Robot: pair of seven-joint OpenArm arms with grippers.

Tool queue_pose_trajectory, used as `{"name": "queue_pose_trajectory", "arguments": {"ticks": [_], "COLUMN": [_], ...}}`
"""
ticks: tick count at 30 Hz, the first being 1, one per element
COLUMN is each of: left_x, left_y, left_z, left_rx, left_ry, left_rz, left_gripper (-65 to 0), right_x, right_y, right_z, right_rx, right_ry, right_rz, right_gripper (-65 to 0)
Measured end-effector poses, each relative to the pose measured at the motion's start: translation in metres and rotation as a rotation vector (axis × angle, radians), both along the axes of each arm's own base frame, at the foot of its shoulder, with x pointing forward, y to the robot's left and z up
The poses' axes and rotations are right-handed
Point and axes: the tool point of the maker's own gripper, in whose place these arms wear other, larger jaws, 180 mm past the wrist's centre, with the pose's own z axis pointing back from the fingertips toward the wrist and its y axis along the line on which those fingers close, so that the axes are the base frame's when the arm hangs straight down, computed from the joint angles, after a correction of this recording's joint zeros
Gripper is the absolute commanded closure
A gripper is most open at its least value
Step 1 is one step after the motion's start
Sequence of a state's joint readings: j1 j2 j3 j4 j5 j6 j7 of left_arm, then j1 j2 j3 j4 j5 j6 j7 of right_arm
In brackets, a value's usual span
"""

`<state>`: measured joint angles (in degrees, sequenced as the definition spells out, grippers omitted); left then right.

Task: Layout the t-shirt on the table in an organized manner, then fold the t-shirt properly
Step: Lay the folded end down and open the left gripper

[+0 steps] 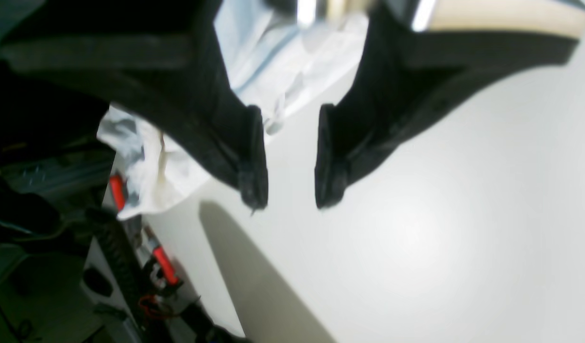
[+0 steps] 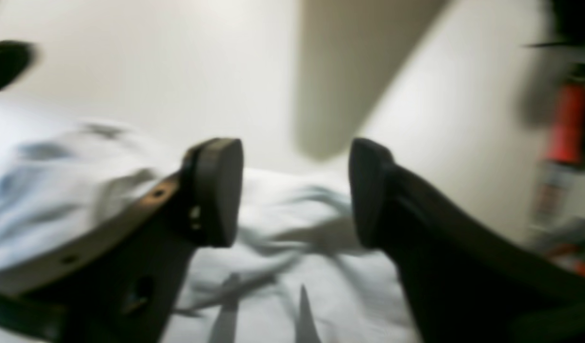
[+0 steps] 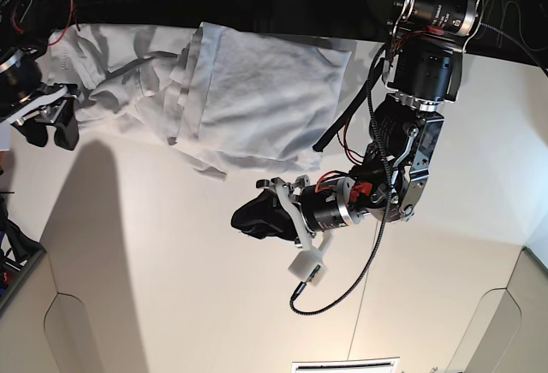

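The left gripper [image 1: 291,188] has its jaws spread apart with nothing between them; through the gap only bare surface shows, and the dark pads hang above it, clear of the cloth. In the base view this gripper [image 3: 248,216] sits just beside the near hem of the t-shirt, not touching it as far as can be told.

The right gripper [image 2: 295,190] also has its jaws parted wide and empty. Its pads hover over wrinkled white fabric, and the blur makes it impossible to tell whether they brush it. In the base view it [image 3: 51,125] stands at the left end of the garment, beside a sleeve.

The t-shirt [image 3: 214,91] lies crumpled along the far edge of the surface [image 3: 171,287], bunched and folded over itself on the left, flatter toward the right, with part of it reaching the edge. It appears too in the left wrist view [image 1: 273,62] and the right wrist view [image 2: 283,267].

The surface is smooth and off-white, with long arm shadows, a thin dark seam and rounded cut-outs on its near edge. Beyond the far edge are dark equipment and cables; at the left side of the surface are red-handled tools [image 1: 165,264].
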<state>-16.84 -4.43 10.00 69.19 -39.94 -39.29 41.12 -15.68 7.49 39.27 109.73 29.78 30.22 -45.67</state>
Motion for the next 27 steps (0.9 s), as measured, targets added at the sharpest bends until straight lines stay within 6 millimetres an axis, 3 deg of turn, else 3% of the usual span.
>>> {"name": "queue_pose_trajectory", "arguments": {"ticks": [3, 6, 14, 20, 27], "left_x": [0.0, 0.0, -0.001, -0.004, -0.005], "left_y": [-0.002, -0.003, -0.003, -0.002, -0.002], "left_z": [0.001, 0.001, 0.0, -0.004, -0.005], "left_rx": [-0.006, -0.008, -0.005, 0.0, -0.001], "left_ry": [0.0, 0.001, 0.001, 0.011, 0.013], "left_rz": [-0.002, -0.003, -0.003, -0.003, -0.003], "left_gripper": [-21.2, -21.2, -21.2, -21.2, -21.2], "right_x": [-0.006, -0.015, -0.036, -0.028, -0.024], "right_y": [-0.025, -0.038, -0.045, -0.068, -0.035], "right_z": [-0.012, -0.037, -0.088, -0.099, -0.094], "right_rx": [-0.012, 0.041, 0.29, 0.339, 0.518], "right_ry": [0.044, 0.112, 0.255, 0.277, 0.304], "right_rz": [-0.039, -0.069, -0.072, -0.114, -0.03], "right_gripper": [-41.6, -41.6, -41.6, -41.6, -41.6]}}
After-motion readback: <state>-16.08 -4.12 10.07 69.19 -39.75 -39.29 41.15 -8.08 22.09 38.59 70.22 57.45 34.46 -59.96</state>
